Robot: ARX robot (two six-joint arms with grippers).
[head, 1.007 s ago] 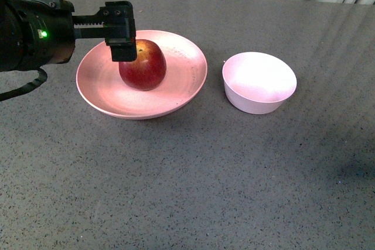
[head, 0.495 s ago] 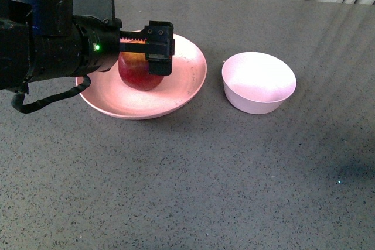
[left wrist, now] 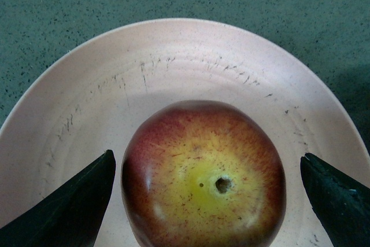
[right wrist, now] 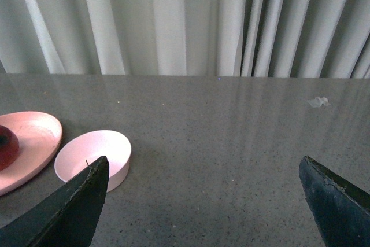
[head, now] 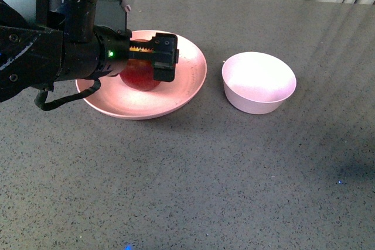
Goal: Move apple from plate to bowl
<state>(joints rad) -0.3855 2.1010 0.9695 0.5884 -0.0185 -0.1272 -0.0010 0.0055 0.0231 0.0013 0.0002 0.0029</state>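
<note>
Observe left gripper point(left wrist: 208, 161) spread wide, straddling apple point(left wrist: 202, 176) on plate point(head: 188, 80) — no contact. Observe bowl point(head: 253, 103) just beside plate; right gripper point(right wrist: 203, 163) likewise spread wide.

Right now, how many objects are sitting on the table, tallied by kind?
apple: 1
plate: 1
bowl: 1
Total: 3
</note>
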